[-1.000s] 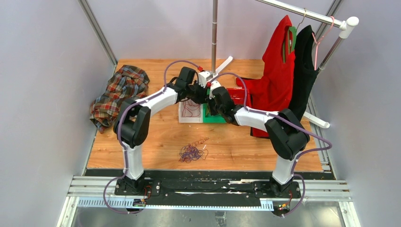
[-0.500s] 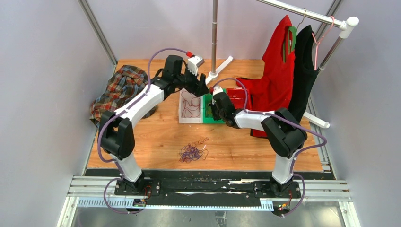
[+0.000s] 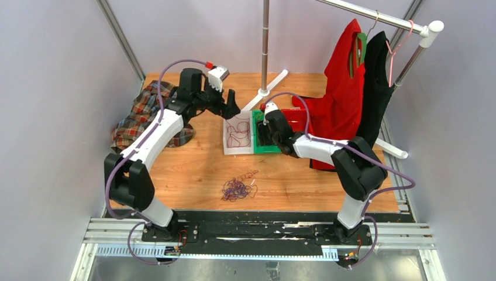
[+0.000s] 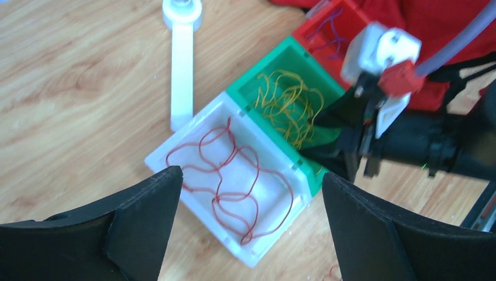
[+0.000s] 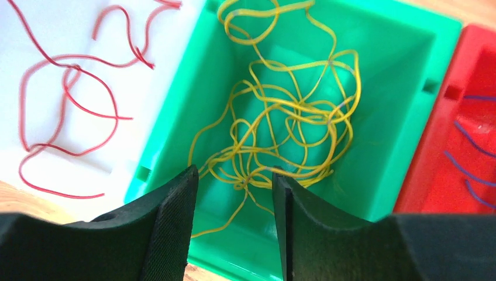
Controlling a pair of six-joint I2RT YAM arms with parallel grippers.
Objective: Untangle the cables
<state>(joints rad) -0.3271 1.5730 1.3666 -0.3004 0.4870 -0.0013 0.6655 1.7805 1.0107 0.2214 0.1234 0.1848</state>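
Left gripper [image 4: 248, 178]: hanging wide open over white bin [image 4: 187, 126]
Right gripper [image 5: 234, 175]: hovering, jaws parted, above green bin [image 5: 409, 88]
Cables [image 3: 237, 188]: tangled bunch lying near-centre; light, limp, snagging easily; likely best pinching one stray loop

Glossy green plastic bin [image 5: 403, 88] on smooth wood-grain table [image 3: 292, 181]

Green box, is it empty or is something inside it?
Not empty. The green box holds a loose tangle of yellow cables lying on its floor, seen from the right wrist.
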